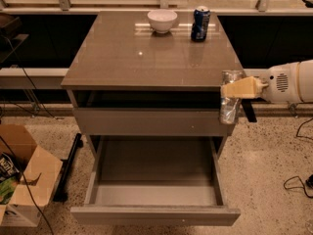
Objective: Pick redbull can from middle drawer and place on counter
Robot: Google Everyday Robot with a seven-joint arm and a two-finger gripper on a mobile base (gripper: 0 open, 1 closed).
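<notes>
My gripper point(234, 89) comes in from the right on a white arm and is shut on the redbull can point(229, 107), a slim silver-grey can held upright. The can hangs in the air by the counter's front right corner, its top about level with the counter's edge and its lower part in front of the upper drawer front. The middle drawer point(155, 213) is pulled wide open below, and its grey inside holds nothing. The counter point(146, 58) is a glossy grey-brown slab.
A white bowl point(162, 20) and a fat dark-blue can point(200, 23) stand at the back of the counter. An open cardboard box point(24, 180) sits on the floor at the left. Cables lie on the floor at the right and left.
</notes>
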